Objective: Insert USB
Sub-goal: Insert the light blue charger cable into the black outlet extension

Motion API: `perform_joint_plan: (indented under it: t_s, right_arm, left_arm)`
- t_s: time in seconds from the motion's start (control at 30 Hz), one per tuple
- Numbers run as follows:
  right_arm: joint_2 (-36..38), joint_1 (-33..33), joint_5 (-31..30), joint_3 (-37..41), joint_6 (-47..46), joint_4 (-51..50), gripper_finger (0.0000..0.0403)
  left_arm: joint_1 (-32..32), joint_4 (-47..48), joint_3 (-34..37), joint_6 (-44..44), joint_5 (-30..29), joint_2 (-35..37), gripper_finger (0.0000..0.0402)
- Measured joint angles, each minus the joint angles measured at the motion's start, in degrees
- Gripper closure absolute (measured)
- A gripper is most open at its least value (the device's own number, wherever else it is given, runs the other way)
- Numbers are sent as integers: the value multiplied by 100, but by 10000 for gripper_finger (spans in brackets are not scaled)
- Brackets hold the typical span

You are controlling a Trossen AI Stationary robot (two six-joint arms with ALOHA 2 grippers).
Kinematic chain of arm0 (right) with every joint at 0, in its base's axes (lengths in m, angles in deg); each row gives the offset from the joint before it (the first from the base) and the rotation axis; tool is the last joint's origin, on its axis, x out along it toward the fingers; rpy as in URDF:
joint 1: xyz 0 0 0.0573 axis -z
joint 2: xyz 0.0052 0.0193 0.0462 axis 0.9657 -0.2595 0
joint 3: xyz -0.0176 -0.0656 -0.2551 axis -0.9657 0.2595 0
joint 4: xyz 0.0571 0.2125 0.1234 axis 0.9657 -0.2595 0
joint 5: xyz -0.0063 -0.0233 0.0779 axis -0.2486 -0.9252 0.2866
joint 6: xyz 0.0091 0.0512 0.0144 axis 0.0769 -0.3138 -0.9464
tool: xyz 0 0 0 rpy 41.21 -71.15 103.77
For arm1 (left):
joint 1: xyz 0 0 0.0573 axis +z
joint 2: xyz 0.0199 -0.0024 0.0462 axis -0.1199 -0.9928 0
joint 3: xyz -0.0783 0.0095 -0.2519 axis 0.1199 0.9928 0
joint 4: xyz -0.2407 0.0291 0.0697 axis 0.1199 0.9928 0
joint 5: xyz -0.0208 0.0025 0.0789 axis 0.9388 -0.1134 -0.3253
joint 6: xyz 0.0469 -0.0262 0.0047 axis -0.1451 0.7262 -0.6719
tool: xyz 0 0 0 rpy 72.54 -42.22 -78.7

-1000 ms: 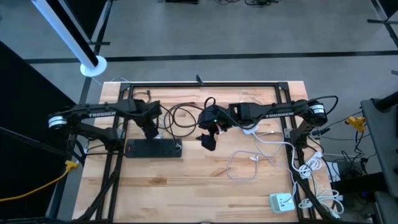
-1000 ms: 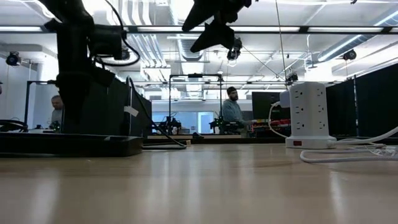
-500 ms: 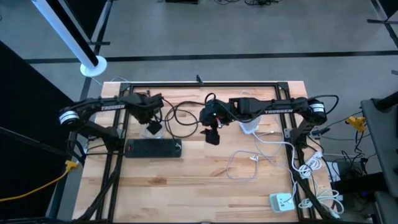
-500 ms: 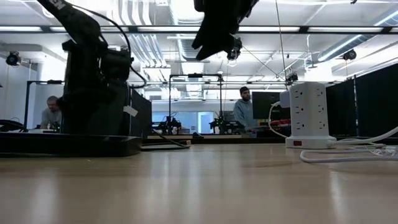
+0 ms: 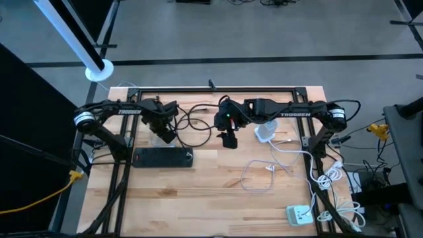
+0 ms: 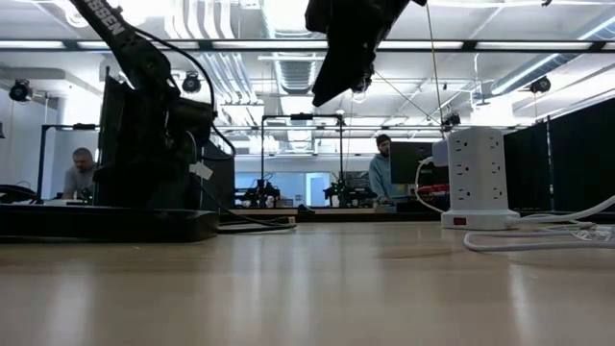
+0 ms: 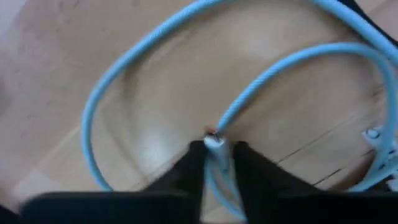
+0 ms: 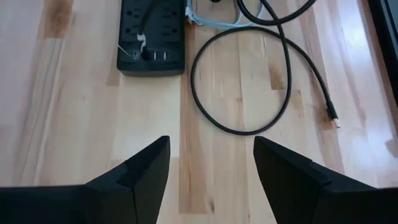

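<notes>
Drawn back since a second ago, the left claw (image 7: 217, 163) is seen pinching the light-blue USB cable (image 7: 143, 68) behind the black power strip (image 5: 163, 157); alignment with its ports is required next, while the right claw (image 8: 211, 163) hovers spread

Your overhead view: black power strip (image 5: 163, 157) as landmark, flat on the wooden table (image 5: 198, 198) | left gripper (image 5: 168, 136) just behind the strip | right gripper (image 5: 229, 140) to the strip's right, apart from it | black cable (image 5: 192, 122) looped behind the strip, between your two grippers | white tower socket (image 5: 266, 133) farther right.
</notes>
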Motion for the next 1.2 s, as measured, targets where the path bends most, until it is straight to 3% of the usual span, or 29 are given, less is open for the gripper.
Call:
perform_joint_plan:
  t_s: [0.17,0.5,0.77,1.03,1.2]
  right_arm:
    - [0,124,91,0,275,14,182]
    - [4,348,93,0,592,716,186]
    - [-1,328,321,0,11,2138,194]
    - [-182,287,517,0,-922,3269,187]
    - [-490,259,494,0,-1730,3843,192]
  left_arm:
    - [-20,294,-173,91,191,690,389]
    - [-103,318,-430,323,903,3462,389]
    - [-103,-957,-437,405,1189,5241,389]
    - [-103,-2379,-444,527,1209,5964,389]
    - [-103,-3521,-446,726,1739,6126,389]
